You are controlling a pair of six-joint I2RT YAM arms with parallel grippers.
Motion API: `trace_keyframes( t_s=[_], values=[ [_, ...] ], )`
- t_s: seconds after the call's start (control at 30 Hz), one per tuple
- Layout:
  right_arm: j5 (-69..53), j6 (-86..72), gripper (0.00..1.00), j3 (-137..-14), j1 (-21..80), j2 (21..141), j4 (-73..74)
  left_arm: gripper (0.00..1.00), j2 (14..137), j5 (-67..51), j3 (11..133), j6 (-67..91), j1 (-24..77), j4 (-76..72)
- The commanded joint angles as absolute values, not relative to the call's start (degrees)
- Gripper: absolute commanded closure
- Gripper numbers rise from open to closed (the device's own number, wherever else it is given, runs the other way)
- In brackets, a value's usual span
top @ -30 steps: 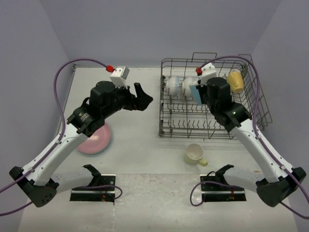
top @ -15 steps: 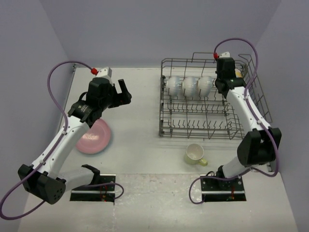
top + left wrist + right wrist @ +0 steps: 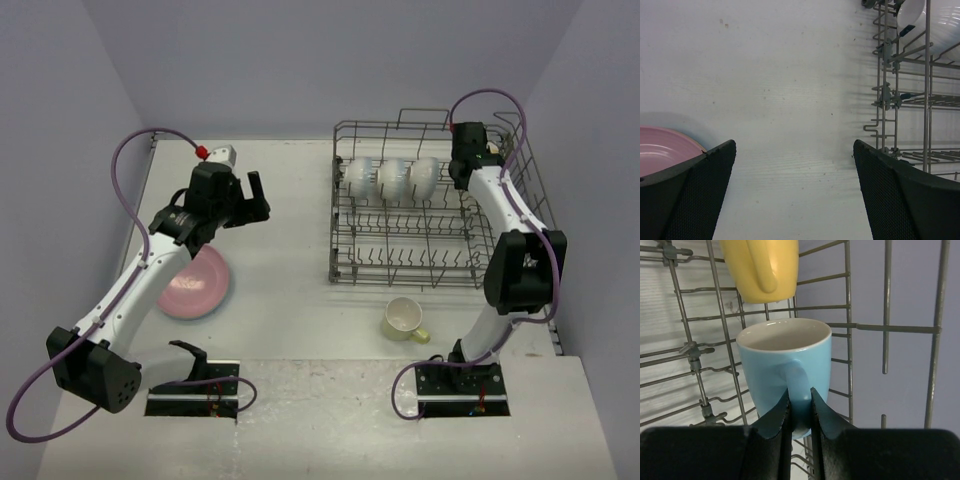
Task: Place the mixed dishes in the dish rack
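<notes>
The dish rack (image 3: 430,250) stands right of centre, with three white bowls (image 3: 393,178) on edge in its back row. My right gripper (image 3: 800,395) is shut on the handle of the light blue mug (image 3: 785,360), holding it inside the rack's back right corner (image 3: 466,172), beside the yellow mug (image 3: 760,270). The pale yellow-green mug (image 3: 405,320) sits on the table in front of the rack. The pink plate (image 3: 195,285) lies at the left. My left gripper (image 3: 255,195) is open and empty above the table, between plate and rack. The orange-yellow and blue plates are not clearly seen.
In the left wrist view the rack's left wall (image 3: 885,95) and one bowl (image 3: 940,20) are on the right, and the pink plate (image 3: 665,147) is at the lower left. Purple walls enclose the table on three sides. Two black mounts (image 3: 195,395) sit at the near edge.
My right arm swung the light blue mug from over the rack's middle to its back right corner. My left gripper drew back to the left, away from the rack.
</notes>
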State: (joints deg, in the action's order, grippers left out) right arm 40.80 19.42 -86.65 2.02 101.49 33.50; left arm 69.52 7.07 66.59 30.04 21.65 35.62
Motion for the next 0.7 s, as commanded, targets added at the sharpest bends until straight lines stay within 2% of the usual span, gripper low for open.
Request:
trace_keyframes(
  t_s=[0.0,0.33,0.47,0.63,0.67],
  values=[
    [44.39,20.83,1.0,-89.3,1.14,102.91,33.83,0.0,69.26,5.98,66.36,27.34,21.09,33.66],
    [43.85,15.39,1.0,-90.08,0.26,107.83,38.32,0.0,68.82,4.83,66.97,26.72,21.09,33.75],
    [47.98,14.24,1.0,-91.75,0.26,109.77,33.94,0.0,68.82,3.52,66.71,26.28,21.09,33.66],
    [47.29,14.24,1.0,-92.37,0.26,110.83,31.47,0.0,68.29,1.15,66.18,25.93,21.18,33.75],
    [47.02,14.15,0.97,-92.63,0.26,111.18,31.38,0.0,68.12,0.36,65.92,25.93,21.18,33.66]
  ],
)
